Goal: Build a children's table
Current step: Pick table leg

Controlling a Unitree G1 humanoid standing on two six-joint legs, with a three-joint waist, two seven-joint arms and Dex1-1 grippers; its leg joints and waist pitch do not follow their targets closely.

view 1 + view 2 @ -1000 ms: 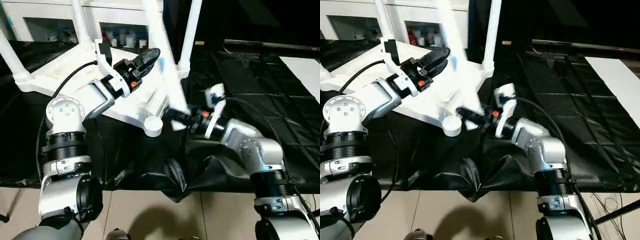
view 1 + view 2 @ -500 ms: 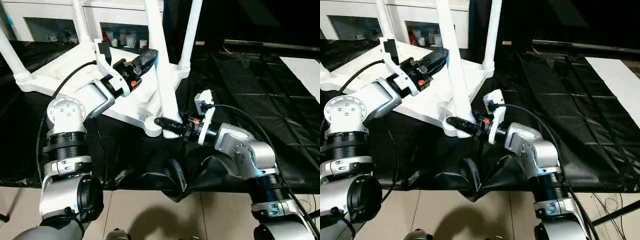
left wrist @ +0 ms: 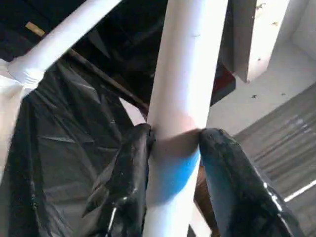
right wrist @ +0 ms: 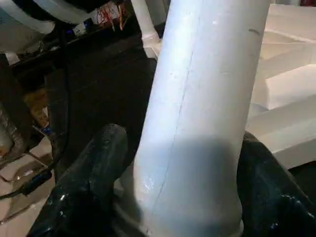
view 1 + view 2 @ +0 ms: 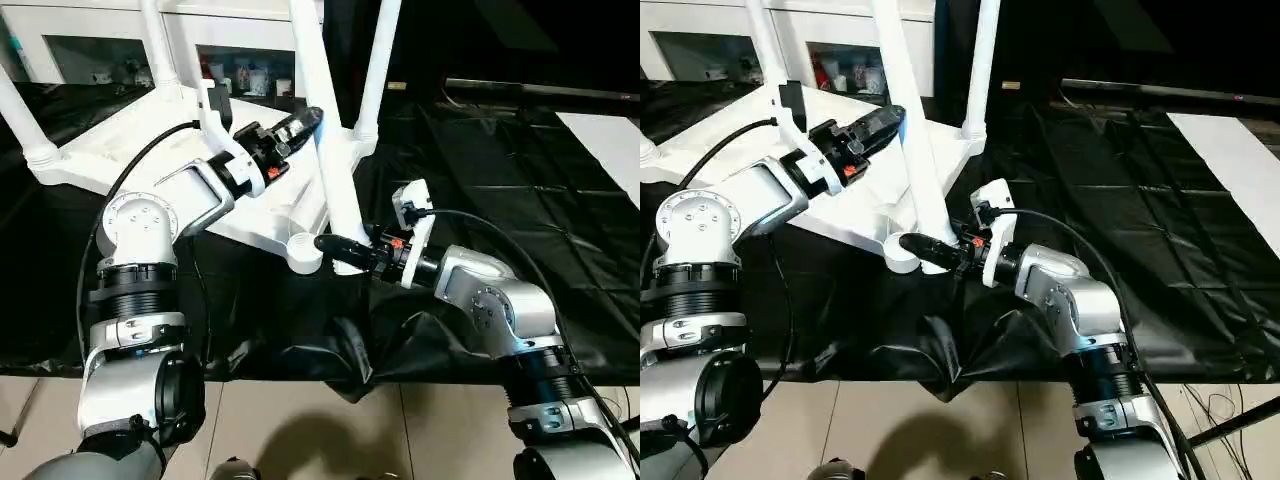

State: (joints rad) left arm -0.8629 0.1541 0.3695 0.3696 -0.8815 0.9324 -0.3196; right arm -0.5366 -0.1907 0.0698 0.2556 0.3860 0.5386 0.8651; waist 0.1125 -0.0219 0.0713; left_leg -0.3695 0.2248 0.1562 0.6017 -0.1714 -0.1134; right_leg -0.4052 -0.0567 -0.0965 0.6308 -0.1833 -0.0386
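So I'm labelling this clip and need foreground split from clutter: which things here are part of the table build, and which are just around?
Part of the job:
- tabletop, upside down
- leg held by both grippers
- three legs already standing in corners, e.g.
- empty corner socket
- left gripper
- right gripper

Just around:
- black sheet
- cabinet with small items inside

Over the last second the right hand [image 5: 338, 246] keeps its fingers [image 4: 89, 182] closed around the foot of the fourth leg [image 5: 322, 130], right at the socket's rim. The leg, a tilted blur a second ago, now stands steady and nearly upright, its foot beside the socket. The left hand [image 5: 300, 125] stays at about the same height along the leg, fingers [image 3: 129, 170] pressed to either side of the tube. The right forearm [image 5: 1060, 285] draws nearer the tabletop [image 5: 110, 135].
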